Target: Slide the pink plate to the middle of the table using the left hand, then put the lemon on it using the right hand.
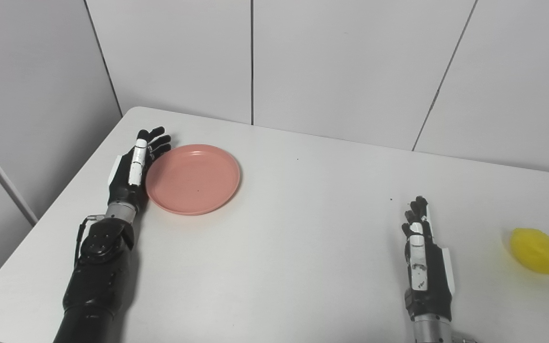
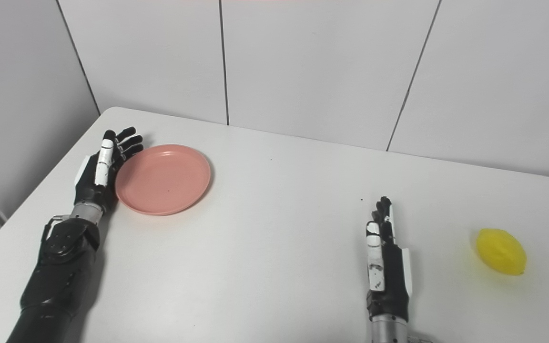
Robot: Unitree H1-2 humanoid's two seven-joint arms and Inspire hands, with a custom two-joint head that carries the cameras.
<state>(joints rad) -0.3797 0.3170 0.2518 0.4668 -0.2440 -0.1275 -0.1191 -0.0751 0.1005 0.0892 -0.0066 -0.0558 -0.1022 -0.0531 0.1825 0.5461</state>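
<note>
A white desk (image 1: pixel 279 247) fills the lower part of the room, its far edge set against a wall of pale grey panels (image 1: pixel 350 62) with dark seams between them. The left arm (image 1: pixel 96 281), black and jointed, lies along the desk's left side and ends in the left hand (image 1: pixel 134 169), which stands on its edge against the left rim of the plate; its fingers (image 1: pixel 153 140) are extended and slightly spread, curving round the far-left part of the rim, and they grip nothing. The pink plate (image 1: pixel 193 178) sits flat on the desk in the left half, nearer the far-left corner than the middle, and it carries nothing. The right hand (image 1: pixel 424 262) rests on the near right part of the desk, edge-up with the palm turned inward, its fingers (image 1: pixel 417 212) straight, held close together and pointing away toward the wall; it holds nothing. The lemon (image 1: pixel 536 251) lies on its side on the bare desk surface at the far right, well apart from the plate and a short way to the right of the right hand, not touching it. A few small dark specks mark the desk surface between the plate and the right hand.
</note>
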